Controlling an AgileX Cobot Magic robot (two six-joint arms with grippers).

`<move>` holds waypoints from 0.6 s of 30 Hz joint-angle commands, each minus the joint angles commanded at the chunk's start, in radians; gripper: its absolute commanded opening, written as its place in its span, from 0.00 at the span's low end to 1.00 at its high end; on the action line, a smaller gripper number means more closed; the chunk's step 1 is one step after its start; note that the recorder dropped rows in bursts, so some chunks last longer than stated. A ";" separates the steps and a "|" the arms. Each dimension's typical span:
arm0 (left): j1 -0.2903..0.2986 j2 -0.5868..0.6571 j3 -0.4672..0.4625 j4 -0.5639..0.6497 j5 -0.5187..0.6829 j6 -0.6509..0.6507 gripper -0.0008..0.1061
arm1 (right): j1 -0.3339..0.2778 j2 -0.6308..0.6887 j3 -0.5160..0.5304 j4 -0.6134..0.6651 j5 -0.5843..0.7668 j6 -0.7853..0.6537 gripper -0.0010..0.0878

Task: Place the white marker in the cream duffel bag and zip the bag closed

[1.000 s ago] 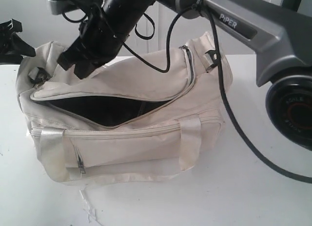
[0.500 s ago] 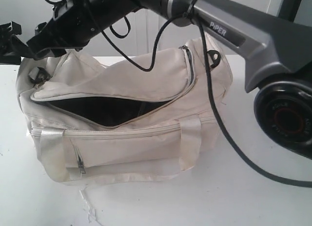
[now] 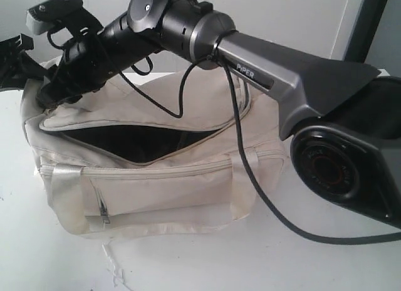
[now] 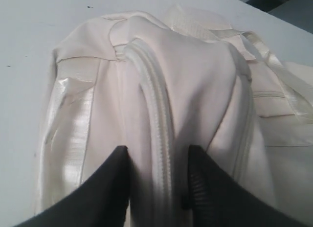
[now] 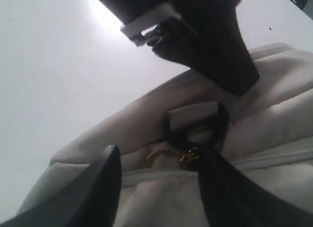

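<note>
The cream duffel bag (image 3: 188, 184) lies on the white table, its main zip gaping open over the black lining (image 3: 125, 140). The white marker is not visible in any view. My right gripper (image 3: 50, 93) has reached across to the bag's left end. In the right wrist view it (image 5: 159, 158) stands open, fingers either side of a gold zip pull (image 5: 188, 158) next to a black strap clip (image 5: 195, 122). My left gripper (image 4: 157, 156) is shut on a fold of the bag's end, with the zip ridge (image 4: 159, 114) between its fingers.
The right arm's grey link (image 3: 294, 78) and its cable (image 3: 250, 178) hang over the bag's right half. The left gripper's black body (image 3: 15, 56) sits just beyond the bag's left end. A front zip pocket (image 3: 156, 172) and webbing handles (image 3: 244, 184) face the table's near edge.
The right arm swung left, bringing its gripper from above the bag's middle to the zip pull at the left end. The bag and left gripper stayed put.
</note>
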 joint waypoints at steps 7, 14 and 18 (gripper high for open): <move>0.000 0.005 0.000 -0.086 0.024 0.079 0.01 | 0.007 0.024 0.000 -0.002 -0.033 -0.042 0.53; 0.000 0.005 0.000 -0.121 0.026 0.079 0.01 | 0.007 0.072 0.000 -0.012 -0.046 -0.042 0.53; 0.000 0.005 0.000 -0.126 0.033 0.079 0.01 | 0.007 0.081 0.000 -0.017 -0.085 -0.043 0.53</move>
